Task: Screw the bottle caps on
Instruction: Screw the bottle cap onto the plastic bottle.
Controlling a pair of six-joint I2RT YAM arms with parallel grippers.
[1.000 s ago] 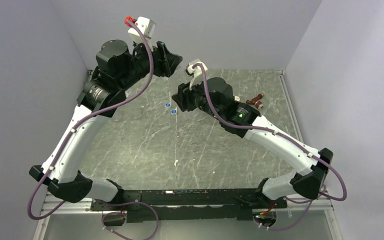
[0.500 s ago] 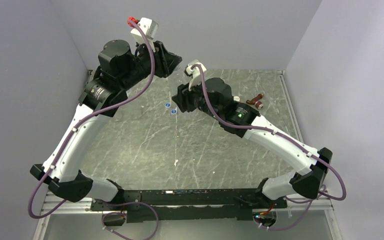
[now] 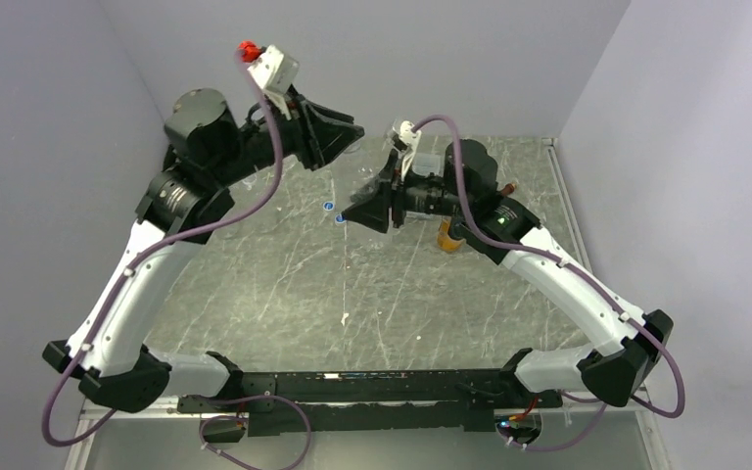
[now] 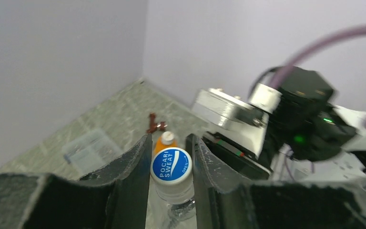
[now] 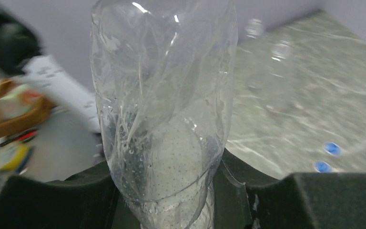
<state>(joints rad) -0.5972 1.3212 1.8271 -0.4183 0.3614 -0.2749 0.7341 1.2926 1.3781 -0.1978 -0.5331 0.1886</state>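
My right gripper [image 5: 167, 191] is shut on a clear, crumpled bottle [image 5: 164, 109] and holds it above the table. My left gripper [image 4: 169, 140] is shut on a blue cap [image 4: 171, 165] with white lettering, which sits on the clear bottle's neck [image 4: 175, 190]. In the top view the left gripper [image 3: 351, 133] and right gripper [image 3: 355, 210] meet at the table's far middle. Two loose blue caps [image 3: 328, 207] [image 3: 341, 219] lie on the table and also show in the right wrist view [image 5: 332, 148]. An orange bottle [image 3: 446, 235] with a white cap [image 4: 167, 138] stands under the right arm.
A brown thing [image 4: 153, 125] lies near the far right wall. A flat clear plastic box [image 4: 88, 150] lies on the table. Small clear bottles [image 5: 281, 50] stand further back. Walls close in the left, back and right.
The right wrist has turned and lifted, so its gripper now points left towards the left gripper. The left arm has shifted towards the front and left. The orange bottle now shows under the right arm.
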